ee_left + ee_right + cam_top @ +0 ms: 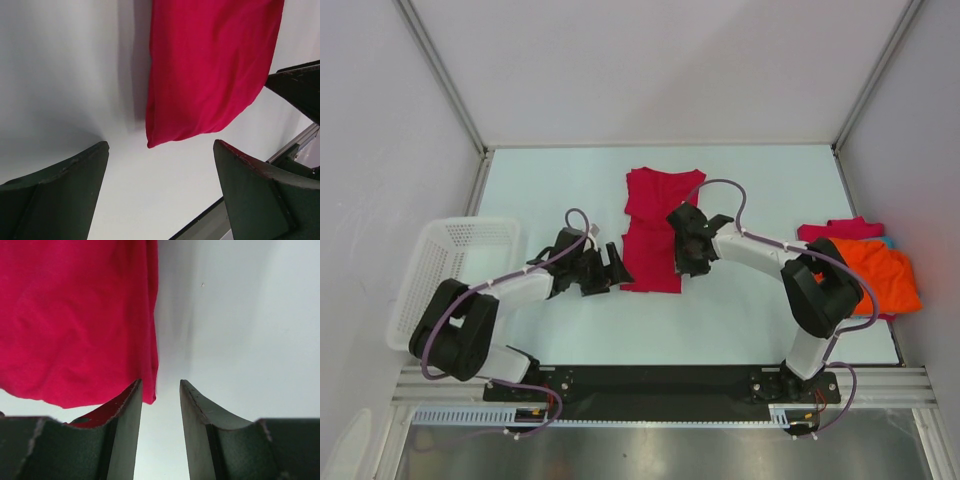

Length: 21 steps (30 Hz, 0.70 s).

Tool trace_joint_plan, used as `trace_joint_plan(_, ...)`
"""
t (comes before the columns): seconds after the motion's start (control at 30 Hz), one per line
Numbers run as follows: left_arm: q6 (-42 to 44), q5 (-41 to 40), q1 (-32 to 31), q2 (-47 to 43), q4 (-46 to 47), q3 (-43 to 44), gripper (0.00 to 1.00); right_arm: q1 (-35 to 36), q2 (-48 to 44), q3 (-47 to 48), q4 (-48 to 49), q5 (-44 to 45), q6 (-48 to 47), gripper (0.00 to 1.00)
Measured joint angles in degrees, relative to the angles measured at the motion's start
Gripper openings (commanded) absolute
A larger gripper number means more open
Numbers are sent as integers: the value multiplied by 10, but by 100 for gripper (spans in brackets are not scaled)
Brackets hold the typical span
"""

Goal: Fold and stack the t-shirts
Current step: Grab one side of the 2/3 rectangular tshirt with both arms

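L fingers (pixel 55 195) wide apart, empty; R fingers (pixel 125 440) part-open, nothing gripped, at red t-shirt (pixel 655 230) edge.

Four t-shirts are counted, a crimson t-shirt (pixel 658 232), orange t-shirt (pixel 886 277), magenta-pink t-shirt (pixel 840 230) and barely seen teal t-shirt (pixel 889 242), plus one white lattice basket (pixel 448 262) and two grippers, left gripper (pixel 617 267) and right gripper (pixel 687 266).

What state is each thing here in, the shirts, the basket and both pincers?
Red shirt: folded to a long strip, lying flat, not held.
Orange shirt: unfolded, crumpled in the right-hand heap.
Pink shirt: crumpled, in the same heap.
Basket: upright, at the left edge.
Left pincer: open, holding nothing.
Right pincer: open, at the red shirt's edge.
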Motion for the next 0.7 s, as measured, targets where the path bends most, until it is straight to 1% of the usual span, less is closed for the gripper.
trace_joint_plan(0.4, -4, -1, -13, 23, 4, 19, 93, 31, -7, 0, 5, -4, 26, 41)
trace_joint_plan(0.7, -14, 1, -27, 47, 27, 31, 93, 50, 0, -1, 18, -13, 43, 41)
